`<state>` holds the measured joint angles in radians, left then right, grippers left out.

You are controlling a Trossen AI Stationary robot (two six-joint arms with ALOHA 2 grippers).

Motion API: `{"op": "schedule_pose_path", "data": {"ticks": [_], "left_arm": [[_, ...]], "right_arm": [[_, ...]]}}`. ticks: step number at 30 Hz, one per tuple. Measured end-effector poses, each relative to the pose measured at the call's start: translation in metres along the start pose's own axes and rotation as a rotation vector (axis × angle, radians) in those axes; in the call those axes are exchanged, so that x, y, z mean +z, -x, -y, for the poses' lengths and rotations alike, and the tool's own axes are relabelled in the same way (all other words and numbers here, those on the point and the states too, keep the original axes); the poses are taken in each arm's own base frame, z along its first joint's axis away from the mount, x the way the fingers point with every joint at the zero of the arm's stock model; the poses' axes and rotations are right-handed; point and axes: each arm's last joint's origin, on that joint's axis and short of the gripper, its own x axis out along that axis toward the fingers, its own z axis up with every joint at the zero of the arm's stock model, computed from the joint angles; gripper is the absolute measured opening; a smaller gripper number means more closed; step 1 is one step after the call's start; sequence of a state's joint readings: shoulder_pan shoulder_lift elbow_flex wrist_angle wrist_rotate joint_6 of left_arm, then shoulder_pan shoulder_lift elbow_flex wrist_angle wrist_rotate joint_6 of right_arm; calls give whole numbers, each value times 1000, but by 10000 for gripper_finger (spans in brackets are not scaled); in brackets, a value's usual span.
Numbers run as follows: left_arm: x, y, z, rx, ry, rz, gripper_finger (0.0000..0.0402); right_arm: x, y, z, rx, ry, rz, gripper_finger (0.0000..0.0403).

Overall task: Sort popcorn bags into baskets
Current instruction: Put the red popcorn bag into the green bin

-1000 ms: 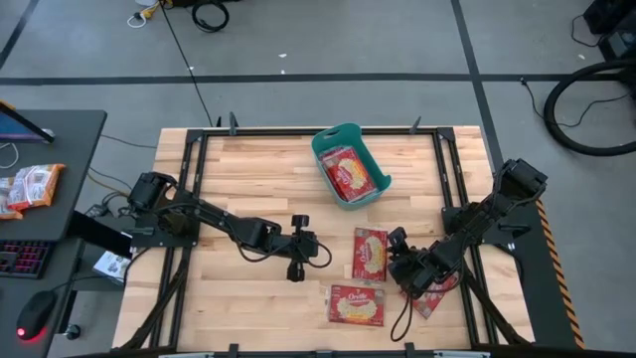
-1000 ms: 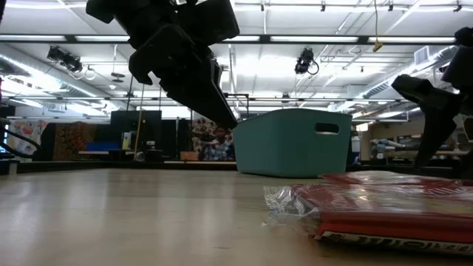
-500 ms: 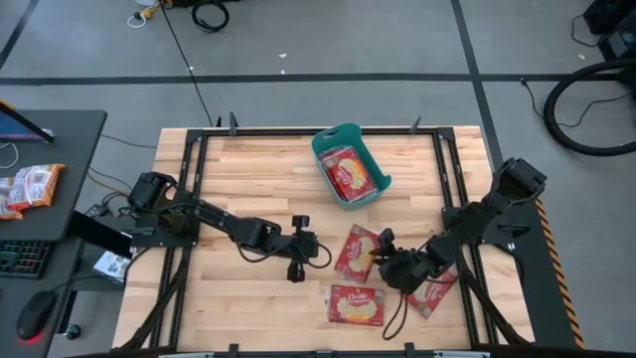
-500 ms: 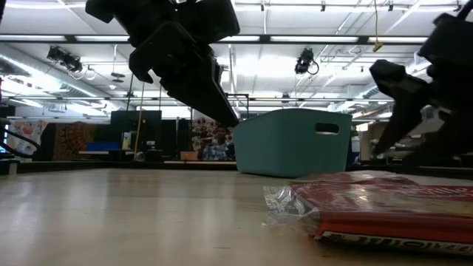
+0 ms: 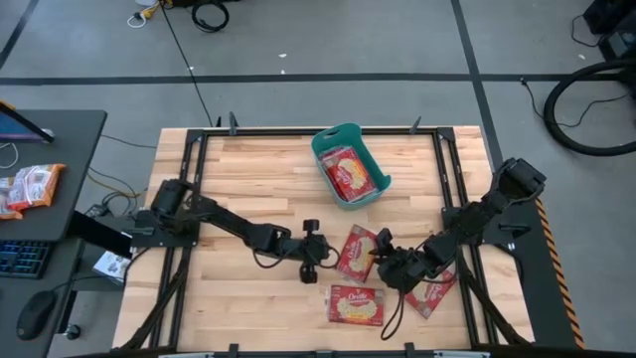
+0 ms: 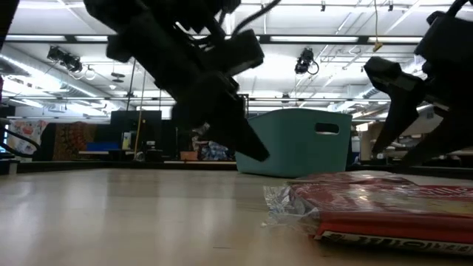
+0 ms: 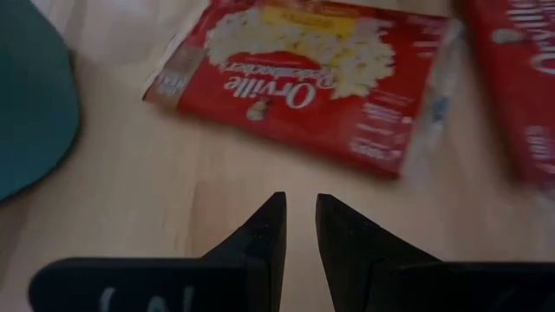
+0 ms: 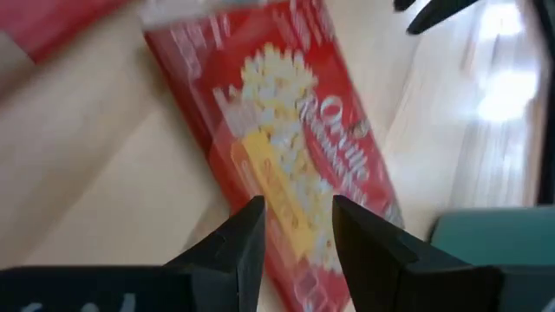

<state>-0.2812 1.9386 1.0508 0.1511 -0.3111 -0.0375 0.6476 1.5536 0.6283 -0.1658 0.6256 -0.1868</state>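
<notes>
Three red popcorn bags lie flat on the table. One lies tilted at mid-table point(image 5: 354, 251) point(image 7: 303, 78) point(image 8: 286, 147), one near the near edge point(image 5: 356, 304) point(image 6: 384, 207), and one partly under the right arm point(image 5: 437, 294). Another bag lies inside the teal basket point(image 5: 320, 159) point(image 6: 295, 140) toward the far edge. My left gripper point(image 5: 326, 253) point(image 7: 298, 201) hovers just left of the tilted bag, open by a narrow gap. My right gripper point(image 5: 377, 260) point(image 8: 297, 204) is open at that bag's right edge. My right gripper comes slanting down from the table's right at the tilted bag's right end point(image 8: 290, 230), which shows between its two fingers. I cannot tell whether the fingers touch the bag. The bag lies flat on the table.
A black metal frame point(image 5: 189, 199) runs round the wooden table. A side desk on the left carries an orange-and-white snack packet point(image 5: 30, 187), a keyboard and a mouse. Bare wood spans the table's left half and far right corner.
My right gripper moved toward the table's left against the mid-table bag. The bag slid a little left and turned from square to tilted. My left gripper then moved toward the table's right, closer to that bag.
</notes>
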Motion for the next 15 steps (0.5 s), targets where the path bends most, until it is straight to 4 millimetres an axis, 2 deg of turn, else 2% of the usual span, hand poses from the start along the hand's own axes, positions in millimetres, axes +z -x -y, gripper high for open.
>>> {"op": "schedule_pose_path", "data": {"ticks": [6,15], "left_arm": [[-5,-17,-5,18,30,43,71],[-11,-35,-10,10,57,95,71]], "right_arm": [[-4,0,-1,87,-21,-44,139],[-11,-5,0,125,-6,-56,139]]}}
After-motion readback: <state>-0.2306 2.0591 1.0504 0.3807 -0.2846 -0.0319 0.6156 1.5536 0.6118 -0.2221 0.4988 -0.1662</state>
